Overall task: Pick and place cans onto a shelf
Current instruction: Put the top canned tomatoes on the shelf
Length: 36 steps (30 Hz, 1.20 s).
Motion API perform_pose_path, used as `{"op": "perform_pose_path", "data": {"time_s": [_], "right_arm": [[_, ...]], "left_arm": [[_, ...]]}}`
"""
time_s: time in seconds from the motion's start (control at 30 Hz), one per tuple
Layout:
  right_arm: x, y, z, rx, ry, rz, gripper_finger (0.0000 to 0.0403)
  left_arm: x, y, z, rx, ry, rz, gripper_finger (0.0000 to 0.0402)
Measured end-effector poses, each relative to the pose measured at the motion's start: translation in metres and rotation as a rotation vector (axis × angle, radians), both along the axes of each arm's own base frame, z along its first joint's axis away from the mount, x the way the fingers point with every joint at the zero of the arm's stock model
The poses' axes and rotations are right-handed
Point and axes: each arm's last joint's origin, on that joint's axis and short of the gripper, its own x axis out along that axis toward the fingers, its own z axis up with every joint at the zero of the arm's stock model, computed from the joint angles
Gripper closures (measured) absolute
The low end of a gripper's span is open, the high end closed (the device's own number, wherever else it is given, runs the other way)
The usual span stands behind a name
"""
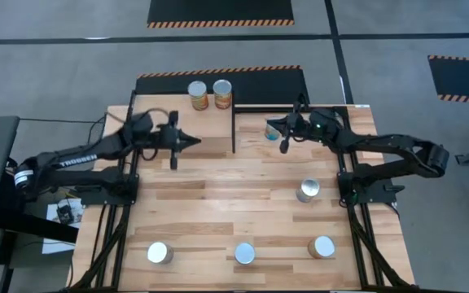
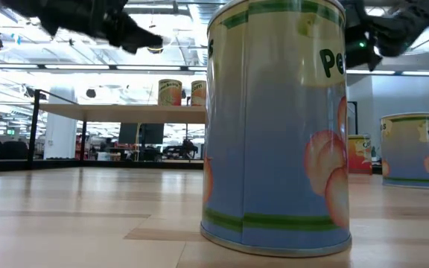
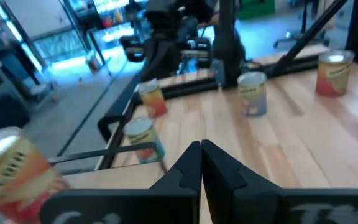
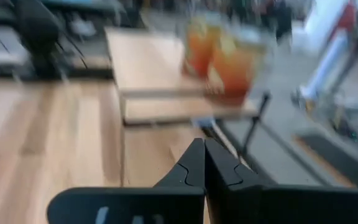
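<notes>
Two orange-labelled cans (image 1: 198, 95) (image 1: 222, 94) stand upright on the raised wooden shelf (image 2: 118, 112) at the table's far side; the right wrist view shows them (image 4: 219, 59) on the shelf top (image 4: 148, 62). Another can (image 1: 274, 129) stands on the table to the right of the shelf. My left gripper (image 1: 192, 142) hovers shut in front of the shelf, pointing toward the table's right. My right gripper (image 1: 283, 146) hovers shut close beside that can, holding nothing. The shut fingertips show in both wrist views (image 3: 201, 146) (image 4: 202, 144).
More cans stand upright on the plank table: one at mid right (image 1: 308, 191) and three along the near edge (image 1: 159, 252) (image 1: 244, 254) (image 1: 322, 247). The middle one fills the low view (image 2: 274, 126). The shelf's black frame post (image 1: 234, 130) stands between the grippers.
</notes>
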Motion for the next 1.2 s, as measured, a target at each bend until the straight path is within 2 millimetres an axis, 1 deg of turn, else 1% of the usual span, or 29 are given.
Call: {"op": "perform_pose_path", "data": {"time_s": [0.13, 0.23, 0.37, 0.57, 0.73, 0.83, 0.9, 1.0, 1.1, 1.2], "right_arm": [[0.004, -0.001, 0.007, 0.042, 0.154, -0.064, 0.0390], [0.005, -0.003, 0.012, 0.066, 0.205, -0.103, 0.0382], [0.002, -0.005, 0.013, 0.108, 0.254, -0.151, 0.0355], [0.001, -0.008, 0.003, 0.183, 0.301, -0.202, 0.0296], [0.008, -0.011, -0.011, 0.202, 0.364, -0.222, 0.0249], [0.014, -0.014, -0.024, 0.210, 0.411, -0.234, 0.0233], [0.016, -0.017, -0.033, 0.205, 0.463, -0.286, 0.0231], [0.021, -0.022, -0.039, 0.172, 0.511, -0.333, 0.0237], [0.026, -0.025, -0.042, 0.151, 0.546, -0.342, 0.0251], [0.030, -0.028, -0.046, 0.133, 0.587, -0.327, 0.0274]], "left_arm": [[-0.005, -0.002, -0.027, -0.006, -0.079, 0.008, 0.0401], [-0.007, -0.003, -0.035, -0.008, -0.108, 0.010, 0.0401], [-0.008, -0.003, -0.038, -0.017, -0.094, 0.011, 0.0401], [-0.008, -0.003, -0.039, -0.034, -0.090, 0.013, 0.0401], [-0.008, -0.003, -0.039, -0.036, -0.087, 0.013, 0.0401], [-0.008, -0.003, -0.039, -0.037, -0.087, 0.013, 0.0401], [-0.008, -0.004, -0.039, -0.039, -0.083, 0.013, 0.0401], [-0.008, -0.003, -0.040, -0.040, -0.083, 0.013, 0.0401], [-0.008, -0.003, -0.040, -0.040, -0.082, 0.014, 0.0401], [-0.008, -0.003, -0.040, -0.040, -0.082, 0.014, 0.0401]]}}
